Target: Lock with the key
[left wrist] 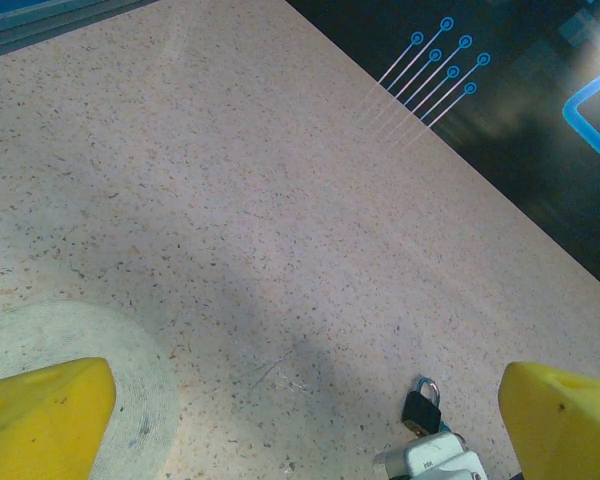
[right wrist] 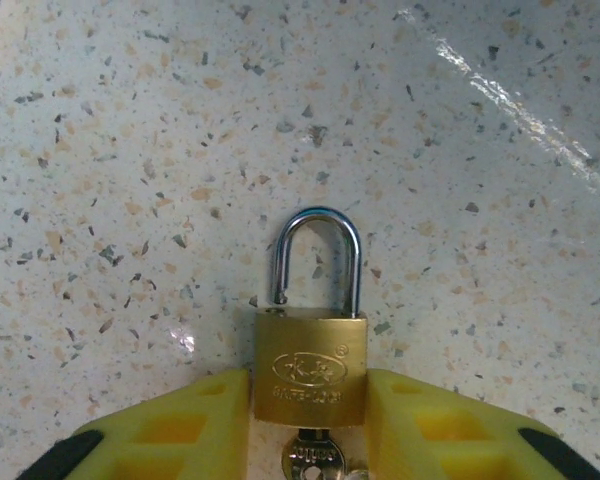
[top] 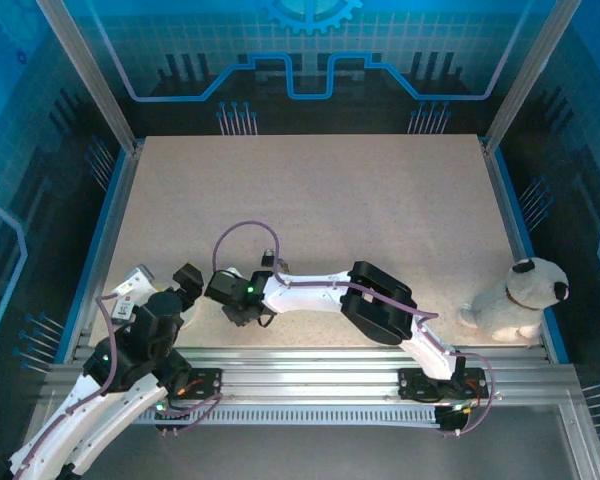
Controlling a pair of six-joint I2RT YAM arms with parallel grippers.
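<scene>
A brass padlock (right wrist: 310, 370) lies flat on the speckled table. Its steel shackle (right wrist: 318, 255) is sprung open, the left leg out of the body. A key (right wrist: 313, 458) sticks out of the bottom of the lock. My right gripper (right wrist: 310, 405) has its yellow fingers (right wrist: 175, 430) pressed against both sides of the lock body. In the left wrist view another padlock (left wrist: 421, 408) looks small and dark, just beyond the right gripper's white housing (left wrist: 432, 460). My left gripper (left wrist: 305, 400) hovers wide open, holding nothing. From above, the right gripper (top: 242, 305) sits just right of the left gripper (top: 185, 285).
A white round pad (left wrist: 130, 370) lies under the left gripper's left finger. A white plush dog (top: 515, 300) sits at the table's right edge. Aluminium rails (top: 310, 365) run along the near edge.
</scene>
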